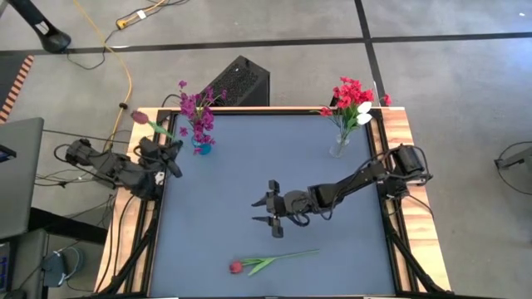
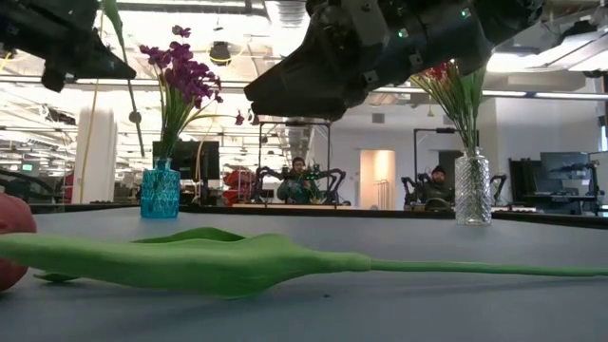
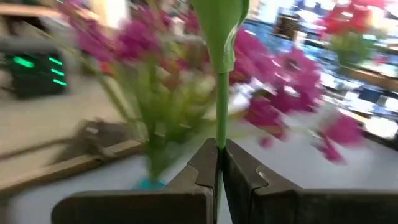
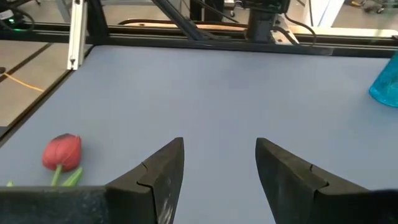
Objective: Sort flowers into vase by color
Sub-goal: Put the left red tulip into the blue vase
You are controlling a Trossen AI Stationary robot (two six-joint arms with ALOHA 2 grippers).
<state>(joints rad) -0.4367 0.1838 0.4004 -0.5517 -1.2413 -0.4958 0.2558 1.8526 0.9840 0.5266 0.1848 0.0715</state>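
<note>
Two vases in use: blue vase [image 1: 202, 148] at the table's far left corner with magenta sprays [image 1: 198, 108], clear vase [image 1: 340, 146] at far right with red and white blooms [image 1: 352, 95]. One red tulip [image 1: 236, 267] lies flat near the front edge, stem pointing toward the right.

Left gripper [image 1: 166, 154], just beside the blue vase, is clenched on a green stem [image 3: 221, 93]; the purple tulip [image 1: 140, 117] on it leans out past the table's left edge. Likely step: seat this stem in the blue vase. To do it well, lift high enough for the stem's end to clear the rim, centre over the mouth, lower straight, and avoid snagging the sprays.

Right gripper [image 1: 274, 209] hovers mid-table, fingers [image 4: 163, 171] spread and holding nothing, the red tulip near it. It looks set to take that next, best low on the stem.
</note>
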